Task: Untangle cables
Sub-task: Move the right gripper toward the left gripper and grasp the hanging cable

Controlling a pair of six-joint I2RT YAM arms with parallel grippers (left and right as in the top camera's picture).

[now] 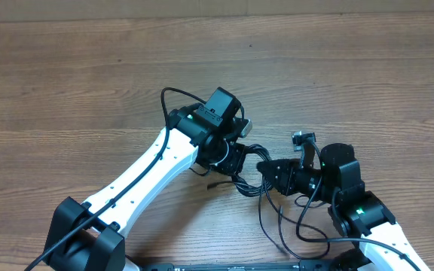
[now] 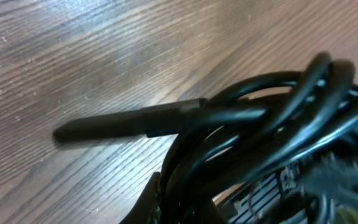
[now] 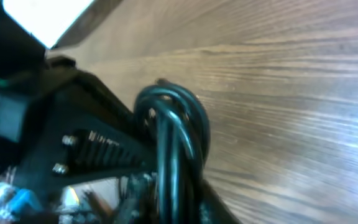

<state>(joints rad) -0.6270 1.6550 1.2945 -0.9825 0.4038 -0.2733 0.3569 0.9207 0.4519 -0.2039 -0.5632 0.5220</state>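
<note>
The cables (image 1: 253, 168) lie knotted between left gripper (image 1: 239, 162) and right gripper (image 1: 270, 172), equally near both. Slack trails in front of the right. The left is clamped on them; whether the right is cannot be told.

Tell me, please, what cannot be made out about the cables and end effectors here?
- Overhead: how many cables there are, and whether the left end effector or right end effector is shut; all black, overlapping, small.
- Left wrist: the cable loops, blurred; only one plug is clear.
- Right wrist: where the loop goes, cut off by the bottom edge; the rest is a dark blur.
</note>
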